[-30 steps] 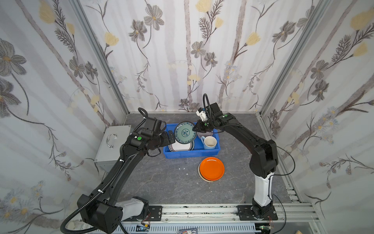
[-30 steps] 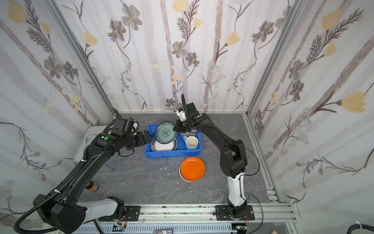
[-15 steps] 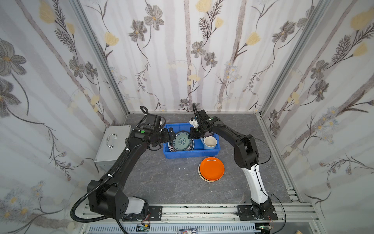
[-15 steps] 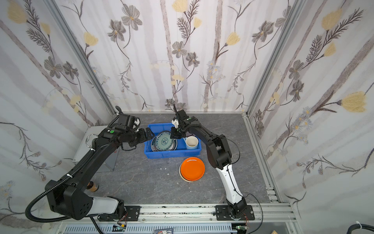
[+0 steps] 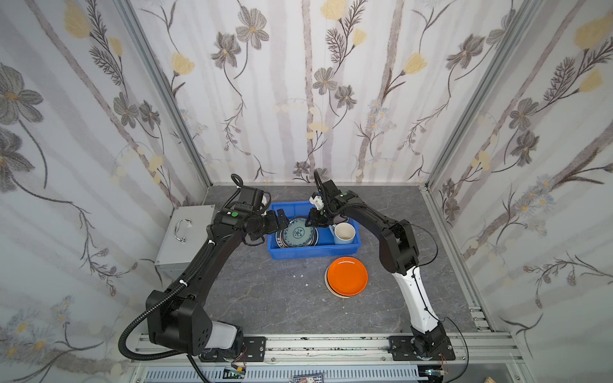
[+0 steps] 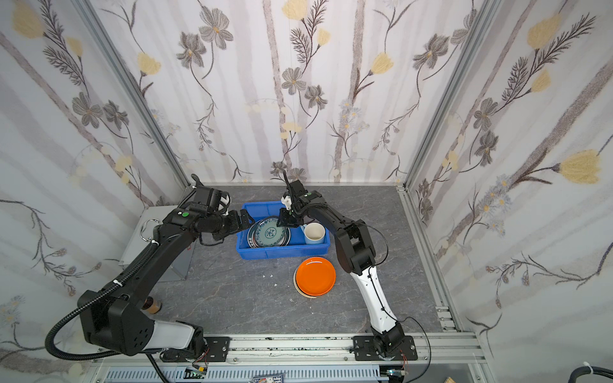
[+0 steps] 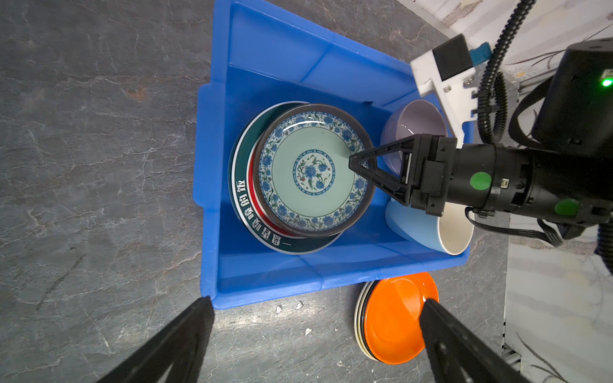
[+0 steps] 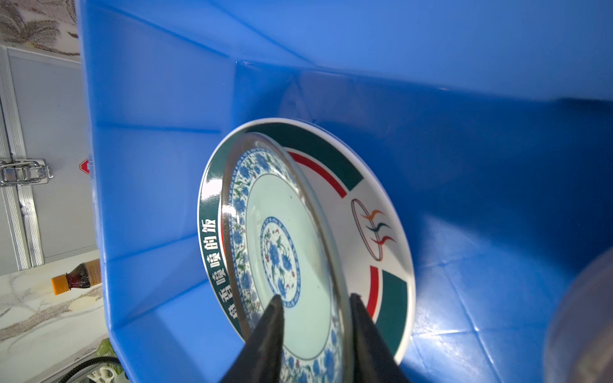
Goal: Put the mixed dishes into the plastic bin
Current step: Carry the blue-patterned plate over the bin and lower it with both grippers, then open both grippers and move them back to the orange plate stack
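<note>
Left fingers [image 7: 179, 341] hang spread wide and empty at the left end of the bright blue rectangular plastic bin [image 5: 311, 253], mid-frame on the grey worktop [image 5: 272, 298]. Inside, the round teal-patterned plate [image 5: 297, 232] lies on a white plate [image 8: 361, 212]. Right fingers [image 8: 268, 331] straddle its right rim, parted, not gripping. A pale blue mug [image 5: 343, 232] stands rightmost.

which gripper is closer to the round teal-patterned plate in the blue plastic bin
Right: the right gripper straddles the rim of the round teal-patterned plate inside the blue plastic bin; the left gripper hangs open at the bin's end, clear of the plate.
</note>
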Tool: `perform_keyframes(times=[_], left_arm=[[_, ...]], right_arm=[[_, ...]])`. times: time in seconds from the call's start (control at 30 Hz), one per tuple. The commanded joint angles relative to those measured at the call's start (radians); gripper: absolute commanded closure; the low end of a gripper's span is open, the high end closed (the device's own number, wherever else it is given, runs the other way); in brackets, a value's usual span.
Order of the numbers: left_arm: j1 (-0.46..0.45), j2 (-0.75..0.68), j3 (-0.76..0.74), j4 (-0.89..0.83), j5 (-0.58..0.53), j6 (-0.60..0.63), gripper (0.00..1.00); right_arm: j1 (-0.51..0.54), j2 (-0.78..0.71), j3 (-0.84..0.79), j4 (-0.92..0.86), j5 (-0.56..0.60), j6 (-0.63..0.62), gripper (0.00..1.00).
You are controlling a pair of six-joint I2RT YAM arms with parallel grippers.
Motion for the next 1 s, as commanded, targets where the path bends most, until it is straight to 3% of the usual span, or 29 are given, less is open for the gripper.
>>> perform_keyframes(times=[0.0,0.2,0.43,0.63,0.83,0.9,0.97], left_arm=[[0.005,-0.013,-0.002,0.011,0.011,0.014,0.0],[0.008,-0.024,-0.01,0.014,0.022,0.015,0.0],[0.008,-0.038,-0.037,0.04,0.07,-0.004,0.0],[-0.032,-0.061,-0.057,0.034,0.066,-0.012,0.0],[-0.202,-0.048,-0.085,0.053,0.003,-0.056,0.03],[-0.278,-0.032,-0.098,0.071,-0.026,-0.08,0.08],[-0.346,-0.009,-0.113,0.093,-0.052,-0.11,0.22]], right_arm=[[-0.001,0.002,0.025,-0.011,0.023,-0.023,0.56],[-0.012,-0.03,0.033,-0.056,0.079,-0.057,0.41],[-0.02,-0.098,0.031,-0.132,0.16,-0.098,0.41],[-0.021,-0.292,-0.023,-0.167,0.204,-0.121,0.42],[-0.022,-0.592,-0.362,-0.12,0.256,-0.117,0.43],[-0.027,-0.703,-0.524,-0.081,0.272,-0.102,0.45],[-0.029,-0.815,-0.686,-0.038,0.273,-0.078,0.49]])
